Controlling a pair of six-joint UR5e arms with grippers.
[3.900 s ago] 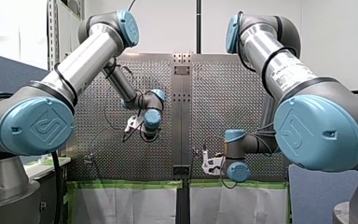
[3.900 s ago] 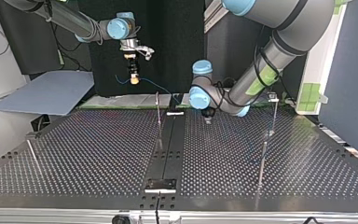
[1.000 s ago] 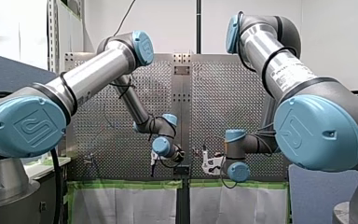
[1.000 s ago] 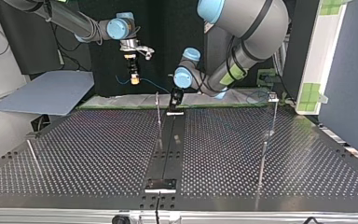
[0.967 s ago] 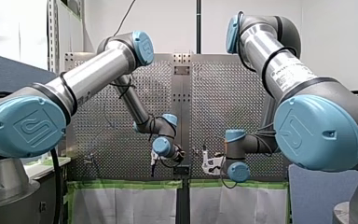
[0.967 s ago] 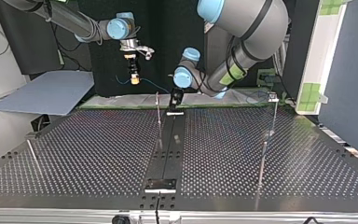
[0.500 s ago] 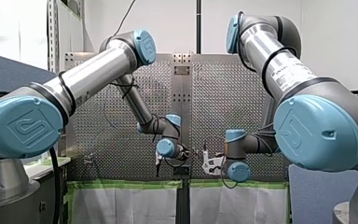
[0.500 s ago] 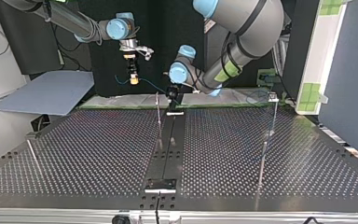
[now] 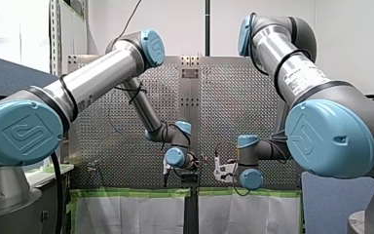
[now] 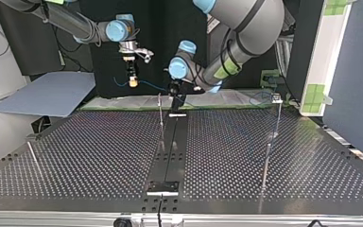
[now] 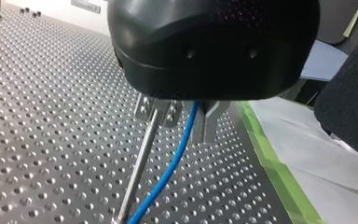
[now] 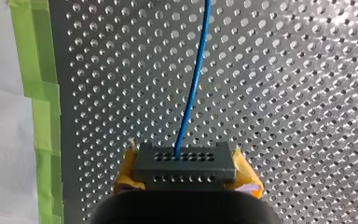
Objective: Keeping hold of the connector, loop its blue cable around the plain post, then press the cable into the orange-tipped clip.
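- At the top view's left, my right gripper (image 10: 132, 79) is hanging above the far edge of the perforated table (image 10: 99, 156). We are seeing it clenched on the dark connector (image 12: 185, 161), with 1 yellow pad (image 12: 127, 175) pressing on each end.
- From the connector, the blue cable (image 10: 147, 85) is running toward the view's middle, clear of the table.
- Next along, the plain post (image 10: 160, 109) is standing upright near the far edge, beside the black centre strip (image 10: 172, 151).
- Just right of it, my left gripper (image 11: 185, 129) is pointing down with its 2 metal fingers (image 11: 209, 123). The cable is passing between them, and we cannot tell whether either finger is touching it. The post is rising just beside 1 finger, alongside the cable.
- Far right, another thin post (image 10: 276, 118) is standing well apart.
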